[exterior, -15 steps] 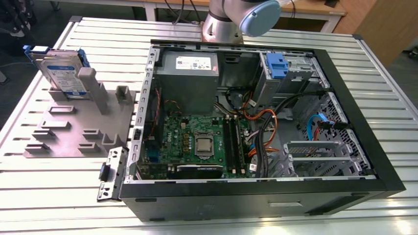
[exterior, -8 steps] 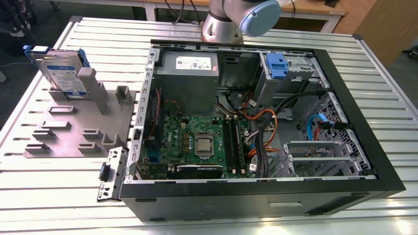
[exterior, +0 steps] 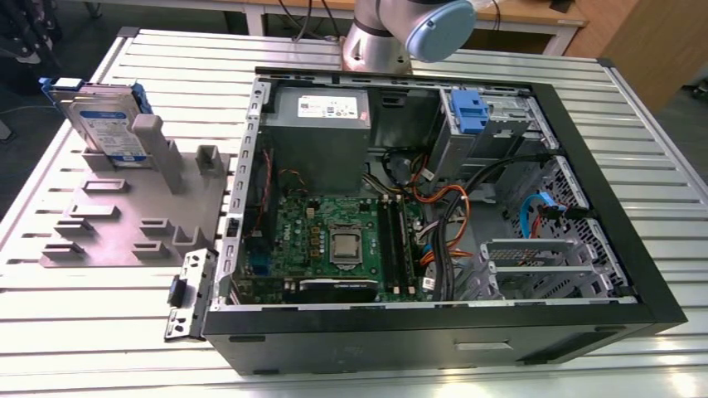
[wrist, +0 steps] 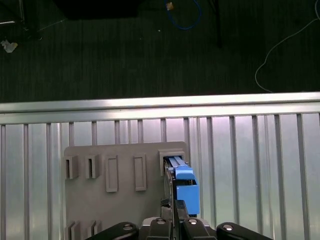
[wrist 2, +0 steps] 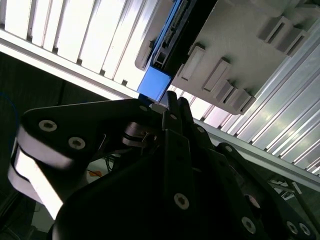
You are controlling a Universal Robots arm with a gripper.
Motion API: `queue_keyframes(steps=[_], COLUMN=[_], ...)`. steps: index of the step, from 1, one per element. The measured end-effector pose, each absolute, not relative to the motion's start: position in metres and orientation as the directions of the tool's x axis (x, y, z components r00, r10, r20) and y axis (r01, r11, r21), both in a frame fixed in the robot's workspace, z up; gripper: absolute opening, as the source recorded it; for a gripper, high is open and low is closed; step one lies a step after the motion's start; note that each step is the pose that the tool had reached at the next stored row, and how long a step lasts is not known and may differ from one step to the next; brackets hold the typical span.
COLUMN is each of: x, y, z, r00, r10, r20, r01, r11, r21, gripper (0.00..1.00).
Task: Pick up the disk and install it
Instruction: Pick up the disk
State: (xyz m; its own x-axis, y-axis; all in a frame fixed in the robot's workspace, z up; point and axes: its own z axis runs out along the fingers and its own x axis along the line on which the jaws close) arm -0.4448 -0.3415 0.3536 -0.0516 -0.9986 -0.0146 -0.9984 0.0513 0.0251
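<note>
Hovering gripper (wrist 2: 175,102) over grey slotted tray (exterior: 122,224), fingers (wrist 2: 170,115) pressed together on nothing; disk (exterior: 105,124) standing upright in its slot, beside open computer case (exterior: 443,327) holding motherboard (exterior: 321,224).

ribbed silver metal table (exterior: 99,332), dark carpeted floor (wrist: 125,55) beyond its edge, light wooden desk (exterior: 531,12) behind

disk (exterior: 108,124) upright in tray (exterior: 122,224), tray on table (exterior: 99,332), at the exterior view's left of computer case (exterior: 443,323)
</note>
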Motion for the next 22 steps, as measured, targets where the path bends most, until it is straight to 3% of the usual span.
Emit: queue_keyframes(steps=[2, 6, 8, 9, 13, 22], x=[-0.445, -0.445, -0.445, -0.445, -0.445, -0.446], y=[-0.341, -0.341, -0.341, -0.34, -0.335, -0.331], z=[0.354, 0.353, 0.351, 0.35, 0.343, 0.327], r00=[-0.052, -0.052, -0.052, -0.052, -0.064, -0.072], r10=[-0.999, -0.999, -0.998, -0.998, -0.998, -0.997], r20=[-0.015, -0.017, -0.021, -0.023, -0.023, -0.023], r01=[-0.998, -0.998, -0.998, -0.998, -0.998, -0.997], r11=[0.051, 0.051, 0.051, 0.052, 0.063, 0.072], r21=[0.025, 0.025, 0.026, 0.026, 0.025, 0.025], gripper=[0.19, 0.31, 0.42, 0.42, 0.6, 0.6])
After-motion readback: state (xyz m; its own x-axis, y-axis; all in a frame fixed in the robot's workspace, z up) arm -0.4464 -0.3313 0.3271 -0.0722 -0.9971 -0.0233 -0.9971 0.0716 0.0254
